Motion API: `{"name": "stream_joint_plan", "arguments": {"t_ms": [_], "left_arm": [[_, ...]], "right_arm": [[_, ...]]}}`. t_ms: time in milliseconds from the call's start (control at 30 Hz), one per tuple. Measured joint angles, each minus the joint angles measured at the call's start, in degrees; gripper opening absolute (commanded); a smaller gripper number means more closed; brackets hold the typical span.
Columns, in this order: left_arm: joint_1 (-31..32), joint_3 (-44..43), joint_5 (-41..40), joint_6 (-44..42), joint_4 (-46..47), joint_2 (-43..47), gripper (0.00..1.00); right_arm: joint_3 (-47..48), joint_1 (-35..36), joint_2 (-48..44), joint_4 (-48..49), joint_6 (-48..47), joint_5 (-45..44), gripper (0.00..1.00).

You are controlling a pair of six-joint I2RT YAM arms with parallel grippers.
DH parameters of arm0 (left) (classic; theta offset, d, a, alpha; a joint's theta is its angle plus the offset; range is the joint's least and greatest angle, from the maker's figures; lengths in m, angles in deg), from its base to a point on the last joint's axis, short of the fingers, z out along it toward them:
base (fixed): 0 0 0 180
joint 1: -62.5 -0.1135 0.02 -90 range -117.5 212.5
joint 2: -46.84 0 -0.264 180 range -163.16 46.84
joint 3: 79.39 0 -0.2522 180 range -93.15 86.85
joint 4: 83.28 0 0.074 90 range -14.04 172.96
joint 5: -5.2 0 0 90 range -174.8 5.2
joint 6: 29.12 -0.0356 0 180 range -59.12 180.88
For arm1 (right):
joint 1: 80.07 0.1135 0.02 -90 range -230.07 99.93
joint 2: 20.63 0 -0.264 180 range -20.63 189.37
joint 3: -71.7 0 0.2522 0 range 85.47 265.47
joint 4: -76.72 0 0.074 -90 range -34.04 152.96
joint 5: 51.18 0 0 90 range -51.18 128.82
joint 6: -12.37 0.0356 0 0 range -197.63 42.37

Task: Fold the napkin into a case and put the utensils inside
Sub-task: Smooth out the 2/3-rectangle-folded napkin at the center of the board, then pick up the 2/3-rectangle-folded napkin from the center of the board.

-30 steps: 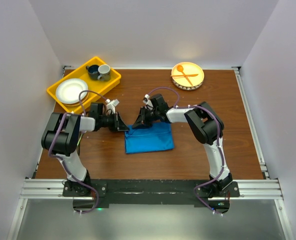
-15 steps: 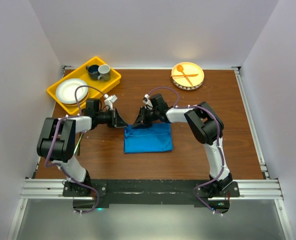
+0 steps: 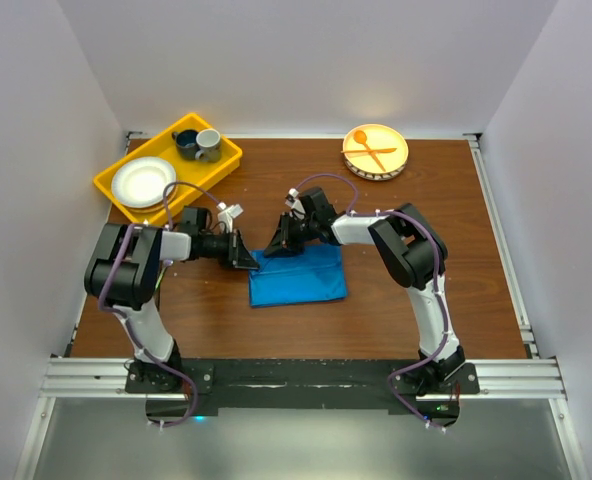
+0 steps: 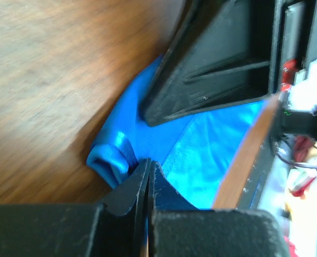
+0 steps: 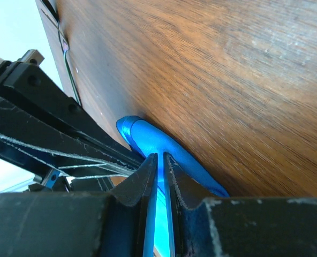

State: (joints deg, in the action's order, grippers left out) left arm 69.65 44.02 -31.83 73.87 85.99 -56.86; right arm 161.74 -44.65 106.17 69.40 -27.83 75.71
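- The napkin (image 3: 298,277) is laid flat on the table (image 3: 382,281), between the two arms, as a wide blue rectangle not yet narrowed into a case.
- The right gripper (image 3: 275,246) is clamped on the napkin's far edge; in the right wrist view a strip of blue is seen between the nearly closed jaws.
- The left gripper (image 3: 245,256) is set at the far left corner with its jaws pressed together. A rolled lip of cloth lies against the tips, but whether any cloth is actually caught cannot be made out.
- If only one side is held, the edge could be pulled askew when lifted, and a crooked fold would be produced.
- The two grippers are set just beside each other, so contact between them is risked during a shared pull.
- The cloth could be dragged across the wood instead of folded if it is drawn too low.
- No metal utensils are seen in any view.
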Motion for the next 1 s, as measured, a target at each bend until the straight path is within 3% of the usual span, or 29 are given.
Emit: {"name": "stream_joint_plan", "arguments": {"t_ms": [233,400,500,667,800,1000], "left_arm": [[-0.15,-1.01,1.18,-4.98,-3.72,2.75,0.39],[2.49,-1.51,-4.72,-25.42,-13.66,19.61,0.62],[6.95,0.96,-9.05,-40.96,-16.61,31.58,0.65],[19.52,14.78,-19.17,-61.70,-17.40,47.58,0.65],[29.42,21.31,-27.19,-66.79,-16.55,48.87,0.63],[41.75,23.06,-37.73,-66.45,-7.96,43.82,0.57]], "right_arm": [[0.20,0.00,0.13,-0.09,-0.33,0.09,0.16],[0.55,0.00,0.33,-0.24,-0.37,0.11,0.17],[0.66,0.00,0.33,-0.35,-0.46,0.07,0.17],[0.76,0.04,0.33,-0.48,-0.68,0.04,0.17],[0.85,0.04,0.33,-0.68,-0.81,0.00,0.17],[0.87,0.07,0.35,-0.72,-0.83,-0.02,0.17]]}}
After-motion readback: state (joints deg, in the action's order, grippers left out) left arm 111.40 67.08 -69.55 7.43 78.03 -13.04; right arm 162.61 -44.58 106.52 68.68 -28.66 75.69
